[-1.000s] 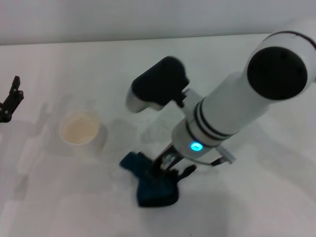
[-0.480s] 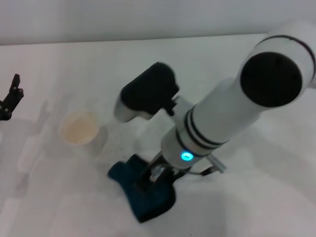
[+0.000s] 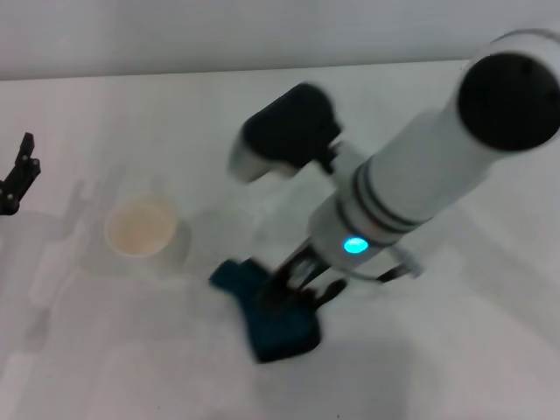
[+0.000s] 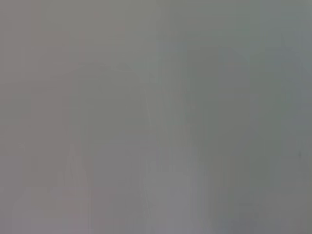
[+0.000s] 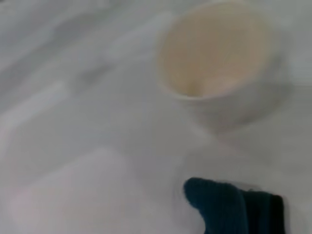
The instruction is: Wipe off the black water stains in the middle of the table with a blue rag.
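Note:
The blue rag (image 3: 273, 322) lies crumpled on the white table (image 3: 131, 367), a little toward me from its middle. My right gripper (image 3: 302, 289) comes down onto the rag's far edge and is shut on the cloth. In the right wrist view a corner of the rag (image 5: 234, 209) shows, with bare tabletop around it. The black water stains are not visible in any view; the arm and the rag cover part of the table. My left gripper (image 3: 17, 179) hangs parked at the far left edge, away from the rag.
A white cup (image 3: 140, 226) with a pale inside stands left of the rag, and it also appears as the cup (image 5: 219, 53) in the right wrist view. My right arm (image 3: 420, 175) crosses the table's right half. The left wrist view shows only plain grey.
My right gripper dragged the rag leftward and nearer to me, then swept it back to the right. The cup and the left arm have stayed put.

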Tool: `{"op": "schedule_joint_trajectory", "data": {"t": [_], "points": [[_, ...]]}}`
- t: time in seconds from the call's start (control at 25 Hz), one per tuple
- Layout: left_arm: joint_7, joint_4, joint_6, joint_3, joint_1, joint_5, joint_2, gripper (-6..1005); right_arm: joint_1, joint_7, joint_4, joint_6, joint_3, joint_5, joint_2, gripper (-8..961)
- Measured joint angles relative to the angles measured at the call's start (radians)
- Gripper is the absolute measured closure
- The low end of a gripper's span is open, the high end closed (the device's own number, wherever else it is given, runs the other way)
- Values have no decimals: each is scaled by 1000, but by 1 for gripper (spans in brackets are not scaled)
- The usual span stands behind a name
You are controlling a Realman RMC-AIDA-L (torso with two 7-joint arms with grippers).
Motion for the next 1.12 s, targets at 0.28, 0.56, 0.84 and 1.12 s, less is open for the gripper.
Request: {"op": "schedule_joint_trajectory", "data": {"t": [0.28, 0.56, 0.84, 1.12], "points": [[-7, 0, -2, 0, 4, -10, 0, 122, -96, -44, -45, 143, 294, -214, -4, 862], [-7, 0, -3, 0, 8, -41, -1, 123, -138, -92, -47, 211, 484, -336, -9, 861], [-7, 0, -3, 0, -2, -52, 0, 123, -145, -173, -32, 261, 535, -343, -6, 860], [-7, 0, -5, 0, -19, -70, 0, 122, -146, -191, 25, 262, 581, -350, -7, 859]]}}
